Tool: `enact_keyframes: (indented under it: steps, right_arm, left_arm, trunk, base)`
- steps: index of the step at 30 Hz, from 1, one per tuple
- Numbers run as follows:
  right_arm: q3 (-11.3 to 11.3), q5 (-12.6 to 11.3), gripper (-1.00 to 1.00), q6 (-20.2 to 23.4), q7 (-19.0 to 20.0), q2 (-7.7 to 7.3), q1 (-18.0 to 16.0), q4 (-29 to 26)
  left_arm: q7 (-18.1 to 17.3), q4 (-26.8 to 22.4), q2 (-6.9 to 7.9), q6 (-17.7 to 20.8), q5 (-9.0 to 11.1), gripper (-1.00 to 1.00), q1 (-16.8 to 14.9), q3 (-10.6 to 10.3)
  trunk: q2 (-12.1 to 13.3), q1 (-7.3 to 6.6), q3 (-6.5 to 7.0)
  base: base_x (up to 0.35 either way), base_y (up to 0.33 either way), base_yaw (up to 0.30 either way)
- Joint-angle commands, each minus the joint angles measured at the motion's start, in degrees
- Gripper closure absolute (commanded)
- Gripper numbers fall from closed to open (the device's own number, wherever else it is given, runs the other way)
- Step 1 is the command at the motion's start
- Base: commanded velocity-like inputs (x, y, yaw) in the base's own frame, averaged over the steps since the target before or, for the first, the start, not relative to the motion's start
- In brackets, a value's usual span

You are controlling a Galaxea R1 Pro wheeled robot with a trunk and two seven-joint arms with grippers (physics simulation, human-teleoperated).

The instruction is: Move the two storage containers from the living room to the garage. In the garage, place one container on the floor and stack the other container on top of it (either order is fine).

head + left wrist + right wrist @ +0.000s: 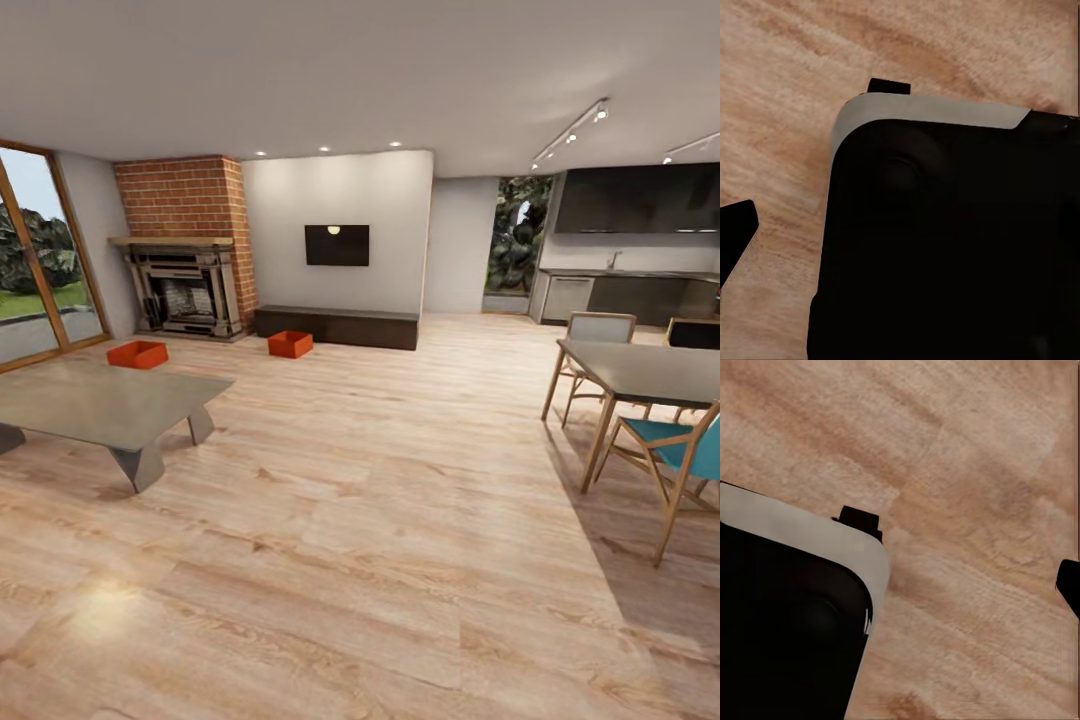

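Observation:
Two red-orange open-top storage containers stand on the light wood plank floor [380, 520] of the living room, far across from me. One container [138, 353] is in front of the brick fireplace. The other container [290, 344] sits at the left end of the long dark cabinet [337, 327], below the black TV [337, 245]. In the left wrist view, one dark fingertip [735, 232] shows at the picture's edge, above the floor beside my black base [945, 247]. The right wrist view also has one fingertip [1069, 585] at its edge. Both grippers look open and hold nothing.
A low grey coffee table [100, 400] stands at the near left, between me and the left container. A dining table [650, 370] with wooden chairs [670, 455] occupies the right. Glass doors [40, 260] line the left wall, and a kitchen counter [620, 295] is at the back right.

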Motion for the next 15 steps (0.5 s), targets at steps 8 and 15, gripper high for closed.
enact_keyframes:
  steps: [8, 15]
  right_arm:
    - [0.48, -0.42, -1.00, -0.30, -0.04, 0.05, -0.06, 0.15]
    - [0.48, -0.42, -1.00, -0.30, -0.04, 0.05, -0.04, 0.15]
  left_arm:
    - [-0.01, -0.01, -0.01, -0.09, 0.39, -1.00, -0.02, 0.07]
    - [-0.02, -0.01, -0.01, -0.12, 0.39, -1.00, -0.02, 0.05]
  trunk:
    - [-0.02, 0.03, -0.06]
    - [-0.02, 0.03, -0.06]
  base:
    - [0.323, 0.000, 0.000]
    - [0.323, 0.000, 0.000]
